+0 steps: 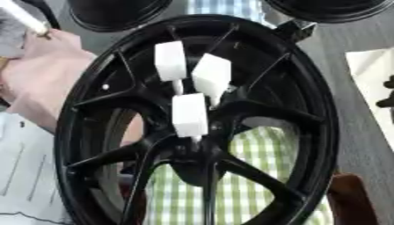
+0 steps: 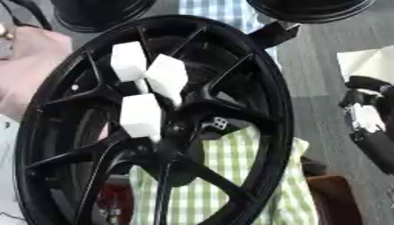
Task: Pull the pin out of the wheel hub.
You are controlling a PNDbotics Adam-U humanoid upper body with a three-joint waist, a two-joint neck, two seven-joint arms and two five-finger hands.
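Observation:
A black spoked wheel hub [image 1: 308,114] stands upright and fills both views. Three white pins with block-shaped heads stick out of its centre: one at upper left [image 1: 170,60], one at upper right [image 1: 212,74], and one lower [image 1: 189,115]. A pink cloth lies beside the rim on the left. My right hand [image 2: 368,118], black with pale parts, shows at the right edge, apart from the hub and well clear of the pins. My left hand is out of sight.
Two black round objects sit at the far edge [image 1: 115,13] [image 2: 308,9]. A white sheet [image 1: 369,66] lies at the right and papers [image 1: 23,176] at lower left. Green checked cloth [image 1: 261,176] shows through the spokes. A brown object [image 1: 350,197] is at lower right.

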